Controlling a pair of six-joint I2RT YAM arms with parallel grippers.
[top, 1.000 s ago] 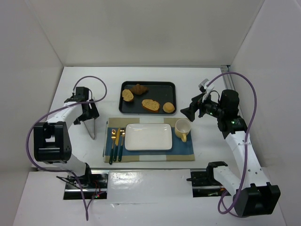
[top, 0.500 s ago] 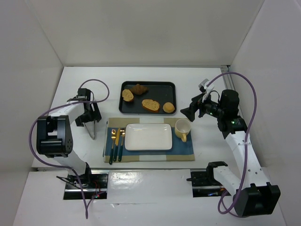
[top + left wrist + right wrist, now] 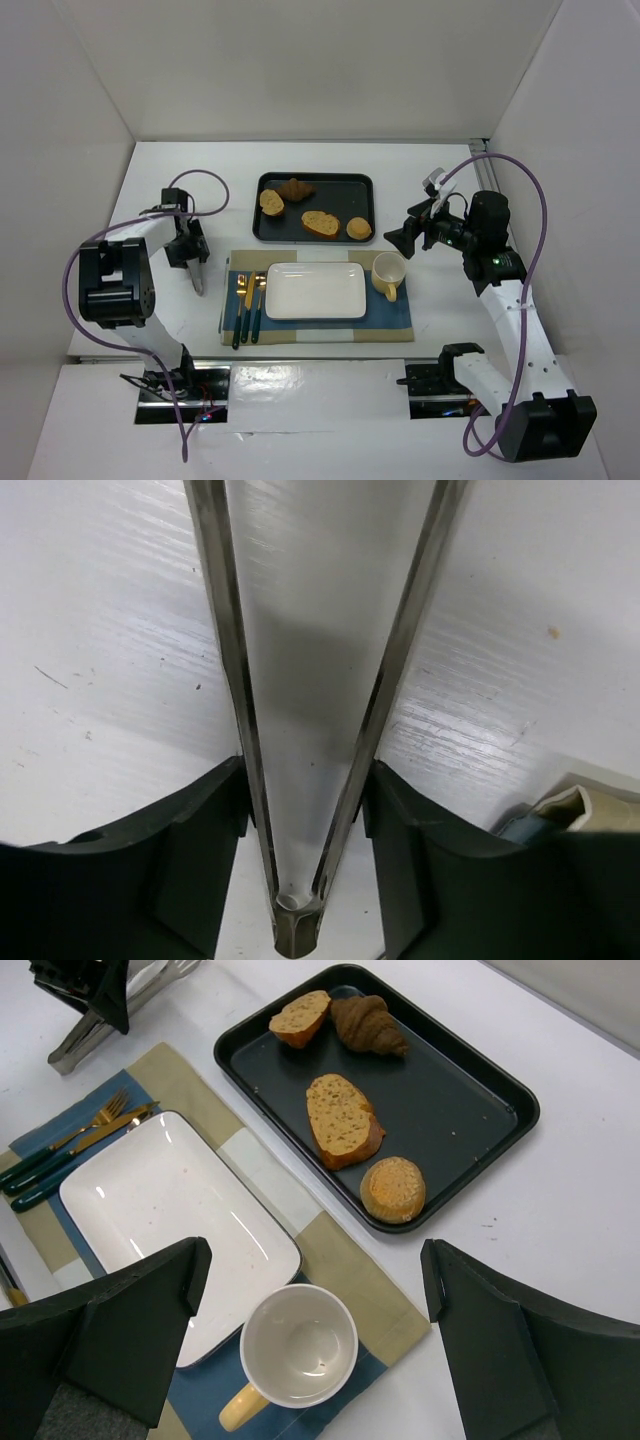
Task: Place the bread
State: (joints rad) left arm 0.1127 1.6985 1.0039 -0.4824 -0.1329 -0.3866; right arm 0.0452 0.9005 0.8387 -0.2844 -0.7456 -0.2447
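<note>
We're figuring the small round golden-tan bun (image 3: 392,1188) is squishy, so aiming for its sides; left end effector (image 3: 305,780) is squeezing silver metal tongs (image 3: 225,630), right end effector (image 3: 312,1260) is gaping empty.

Robot lab booth: plain white walls (image 3: 300,60) around a table (image 3: 450,170).

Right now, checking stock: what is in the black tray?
The tray holds a round bun, an oval toasted slice, a croissant and a smaller slice. The floor beneath each is covered.
</note>
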